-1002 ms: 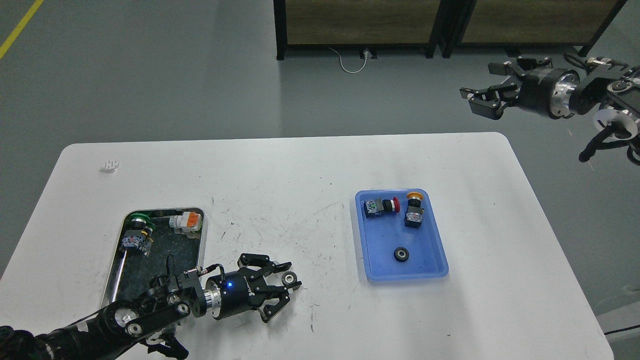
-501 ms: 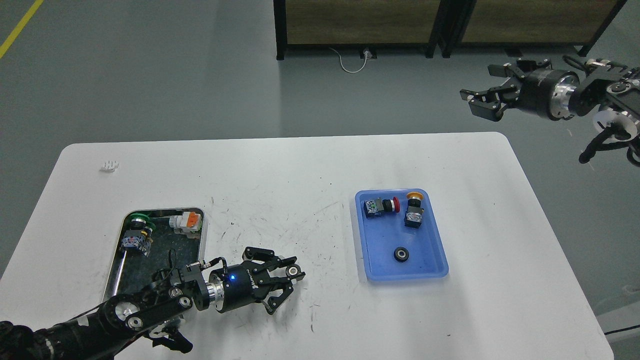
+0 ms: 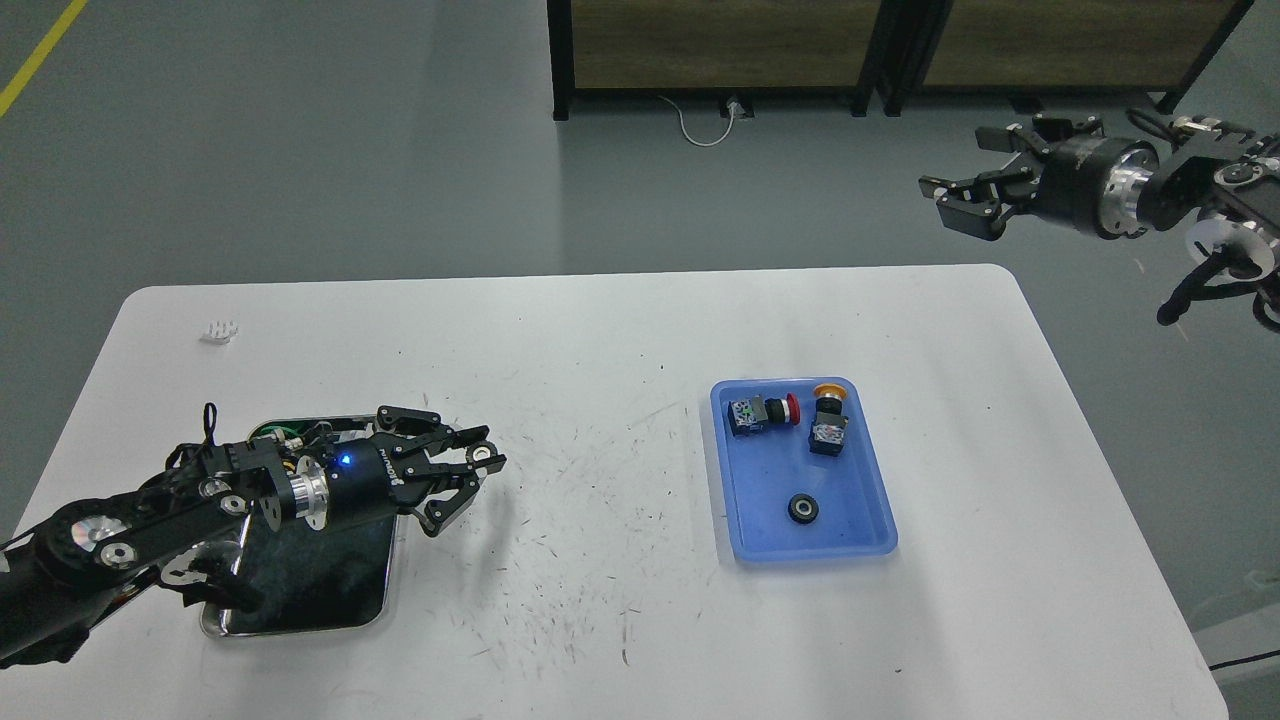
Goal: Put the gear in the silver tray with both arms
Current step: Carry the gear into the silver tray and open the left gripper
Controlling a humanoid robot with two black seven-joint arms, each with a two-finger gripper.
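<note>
The silver tray lies at the table's front left, and my left arm hides most of it. My left gripper hangs above the table just past the tray's right rim, raised off the surface. It is shut on a small gear with a pale hub. A second black gear lies in the blue tray. My right gripper is open and empty, held high beyond the table's far right corner.
The blue tray also holds a red push-button switch and a yellow one. A green part shows at the silver tray's far end. A small white piece lies at the far left. Dark cabinets stand behind.
My left gripper has risen off the table with the gear and moved left and away from me, to the silver tray's right rim. The right arm has barely moved.
</note>
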